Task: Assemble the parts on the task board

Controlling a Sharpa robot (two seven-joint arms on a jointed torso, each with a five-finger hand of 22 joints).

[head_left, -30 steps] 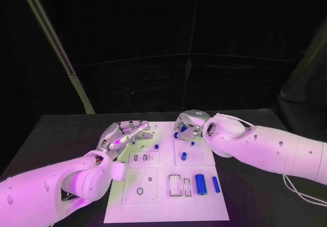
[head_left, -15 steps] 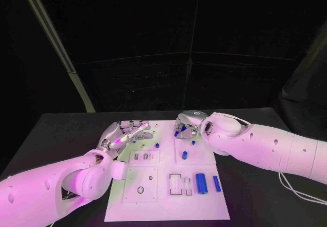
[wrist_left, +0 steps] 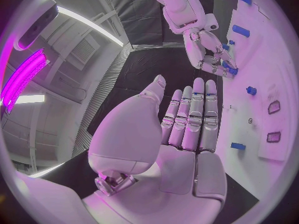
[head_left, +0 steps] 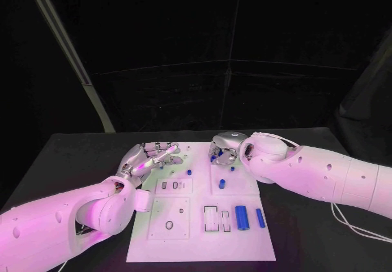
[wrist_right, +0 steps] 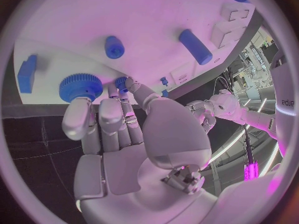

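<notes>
The white task board [head_left: 196, 238] lies in the middle of the table. My right hand [head_left: 222, 150] is lowered over its far end. In the right wrist view its fingers [wrist_right: 102, 117] rest against a blue gear [wrist_right: 81, 87], and thumb and finger pinch a small blue part [wrist_right: 121, 81]. My left hand [head_left: 151, 157] hovers over the board's far left corner, fingers straight and together, holding nothing [wrist_left: 187, 129]. A blue peg [head_left: 221, 183] stands mid-board. Two blue cylinders [head_left: 241, 217] lie at the near right.
Empty slots [head_left: 216, 220] sit beside the cylinders, and a ring-shaped recess [head_left: 169, 225] lies at the near left. A small blue piece [head_left: 188, 171] stands between the hands. A blue block [wrist_right: 27, 73] lies near the gear. Black table [head_left: 310, 238] surrounds the board.
The whole picture has shifted slightly, so the camera moved. Relative to the board, both hands stay where they were.
</notes>
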